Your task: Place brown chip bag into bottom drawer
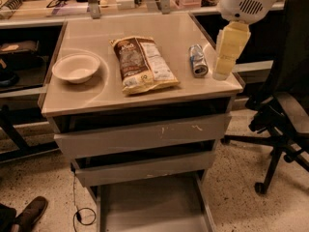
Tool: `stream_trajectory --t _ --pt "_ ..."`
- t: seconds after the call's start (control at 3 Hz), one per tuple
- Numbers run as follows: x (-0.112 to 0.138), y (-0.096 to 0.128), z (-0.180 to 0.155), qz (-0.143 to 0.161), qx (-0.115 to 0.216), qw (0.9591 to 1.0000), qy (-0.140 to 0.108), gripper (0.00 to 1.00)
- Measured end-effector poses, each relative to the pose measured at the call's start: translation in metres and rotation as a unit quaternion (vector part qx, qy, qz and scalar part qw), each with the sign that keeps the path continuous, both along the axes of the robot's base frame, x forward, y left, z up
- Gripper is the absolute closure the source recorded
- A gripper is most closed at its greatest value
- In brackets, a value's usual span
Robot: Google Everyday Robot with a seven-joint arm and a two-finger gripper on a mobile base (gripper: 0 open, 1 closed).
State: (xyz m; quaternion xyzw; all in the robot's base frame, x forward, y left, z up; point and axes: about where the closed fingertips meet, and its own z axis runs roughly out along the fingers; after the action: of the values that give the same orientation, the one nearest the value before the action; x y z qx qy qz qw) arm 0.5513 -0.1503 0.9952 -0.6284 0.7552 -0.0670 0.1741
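The brown chip bag (143,64) lies flat in the middle of the beige cabinet top (96,98), yellow edge toward the front. The bottom drawer (150,208) is pulled out below the two grey-fronted drawers, and the part of its floor that shows is bare. My gripper (223,70) hangs pale yellow from the white arm head (246,1) over the top's right edge. It is just right of the silver-blue can (197,60) and well right of the bag. It holds nothing that I can see.
A white bowl (76,67) sits on the left of the top. A black office chair (285,105) stands close on the right. A shoe (30,212) and a cable (79,212) lie on the floor at the left. Cluttered benches run behind.
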Motion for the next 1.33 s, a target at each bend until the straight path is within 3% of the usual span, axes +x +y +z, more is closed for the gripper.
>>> stream_trajectory --t 0.33,0.67,1.0,1.33 --pt "0.013 0.017 -0.011 0.014 0.012 0.9998 -0.011 0.0" --pt "0.042 0.052 -0.025 0.046 0.022 0.9984 -0.025 0.0" --pt "0.06 0.074 -0.032 0.056 0.051 0.9969 -0.022 0.0" --pt "0.061 0.075 -0.032 0.056 0.052 0.9969 -0.021 0.0"
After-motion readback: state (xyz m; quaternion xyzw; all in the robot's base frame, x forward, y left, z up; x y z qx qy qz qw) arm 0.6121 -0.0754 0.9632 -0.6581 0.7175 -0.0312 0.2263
